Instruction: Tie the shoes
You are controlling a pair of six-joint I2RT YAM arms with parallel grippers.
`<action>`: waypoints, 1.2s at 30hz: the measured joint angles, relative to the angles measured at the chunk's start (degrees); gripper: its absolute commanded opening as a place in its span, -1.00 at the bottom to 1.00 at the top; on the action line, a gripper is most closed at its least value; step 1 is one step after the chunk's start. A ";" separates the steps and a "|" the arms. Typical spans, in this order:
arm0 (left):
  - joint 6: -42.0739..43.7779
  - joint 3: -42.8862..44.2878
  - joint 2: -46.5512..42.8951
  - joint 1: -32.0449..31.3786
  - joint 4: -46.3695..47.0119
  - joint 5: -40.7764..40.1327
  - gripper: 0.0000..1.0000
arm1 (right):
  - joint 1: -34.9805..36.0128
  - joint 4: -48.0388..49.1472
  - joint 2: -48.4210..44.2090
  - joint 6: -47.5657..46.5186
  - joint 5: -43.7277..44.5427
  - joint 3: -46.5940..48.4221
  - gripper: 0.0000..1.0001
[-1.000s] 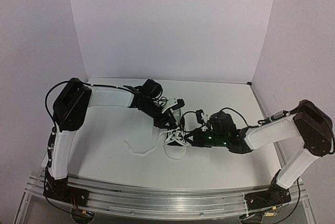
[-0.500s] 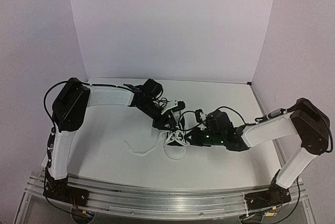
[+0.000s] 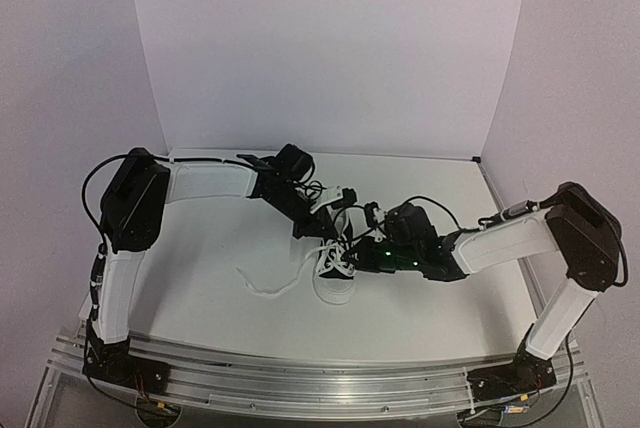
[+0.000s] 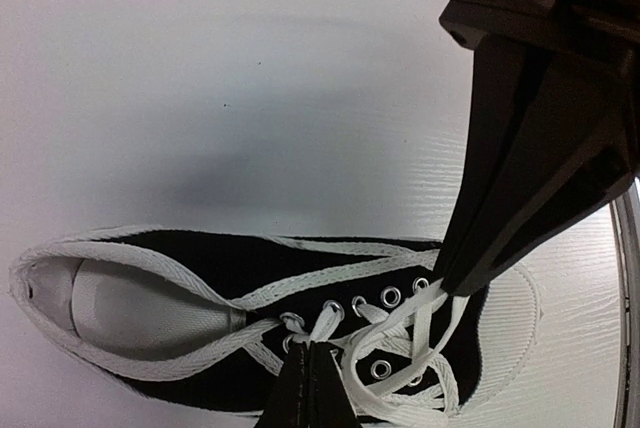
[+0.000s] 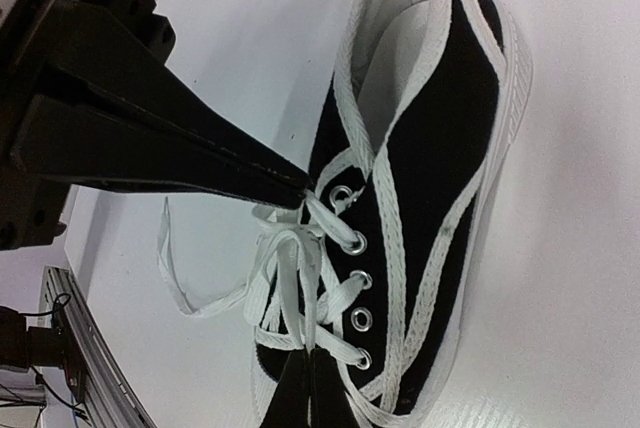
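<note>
The black sneaker (image 3: 336, 288) lies mid-table with its white toe cap toward the near edge. It also shows in the left wrist view (image 4: 200, 260) and the right wrist view (image 5: 445, 138). My left gripper (image 4: 312, 346) is shut on a white lace at the top eyelets; it shows from the right wrist (image 5: 300, 188) and from above (image 3: 322, 232). My right gripper (image 5: 311, 353) is shut on a lace strand (image 5: 292, 278) over the lower eyelets; it also shows in the left wrist view (image 4: 455, 286) and from above (image 3: 351, 256). Both tips are close together over the lacing.
A loose lace end (image 3: 264, 289) trails on the table left of the shoe and also shows in the right wrist view (image 5: 172, 278). White walls stand at the back and sides. The metal rail (image 3: 320, 378) runs along the near edge.
My right arm has moved left, toward the shoe, with the lace in it. My left gripper has shifted slightly back. The shoe stays where it was.
</note>
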 measured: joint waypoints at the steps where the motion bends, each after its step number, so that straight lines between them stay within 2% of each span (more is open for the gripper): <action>1: -0.10 0.60 0.00 0.00 -0.52 0.01 -1.00 | -0.01 -0.20 0.39 -0.04 -0.04 0.58 -1.00; 8: -1.92 2.27 0.00 0.02 -2.77 0.13 -1.00 | -0.33 -4.24 0.71 -1.75 0.16 2.83 -1.00; 14: -6.82 4.13 0.00 0.08 -4.51 0.97 -1.00 | -0.33 -6.40 1.49 -1.83 0.08 6.68 -1.00; 23: -12.81 3.42 0.00 0.98 -4.97 1.07 -1.00 | -0.33 -4.18 9.14 8.45 0.26 9.79 -1.00; 36: -16.35 2.72 0.00 0.99 -4.91 2.92 -1.00 | -0.05 2.54 9.94 16.73 6.52 9.77 -1.00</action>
